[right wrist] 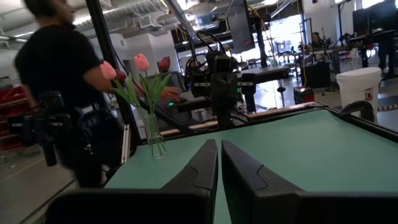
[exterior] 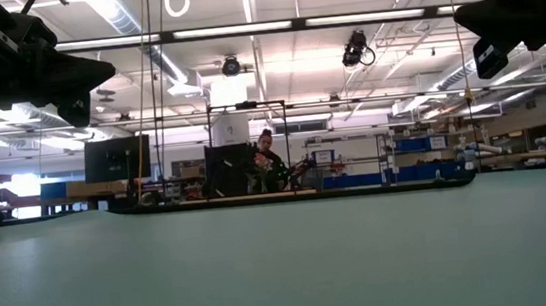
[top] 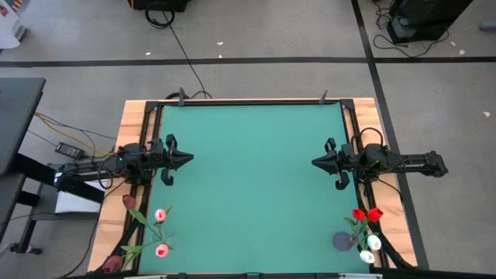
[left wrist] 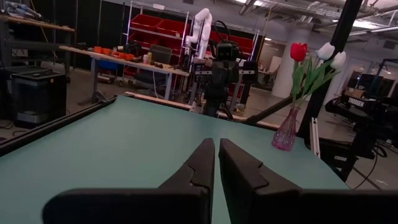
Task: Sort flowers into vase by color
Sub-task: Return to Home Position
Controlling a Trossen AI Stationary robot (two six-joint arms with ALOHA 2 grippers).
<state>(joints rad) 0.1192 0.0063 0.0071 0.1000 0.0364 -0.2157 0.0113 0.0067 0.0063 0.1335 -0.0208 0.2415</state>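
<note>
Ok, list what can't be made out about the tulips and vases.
Low view: no tulips or vases, outside the frame.
High view: clear glass vase under the pink tulips, too faint.
Left wrist view: second red tulip in the violet vase, apparently behind the visible red tulip.
Right wrist view: person, blurred, cut by the edge.

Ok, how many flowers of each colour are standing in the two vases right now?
Red flowers: 2
White flowers: 2
Pink flowers: 2
Dark red flowers: 2
Total: 8
</note>
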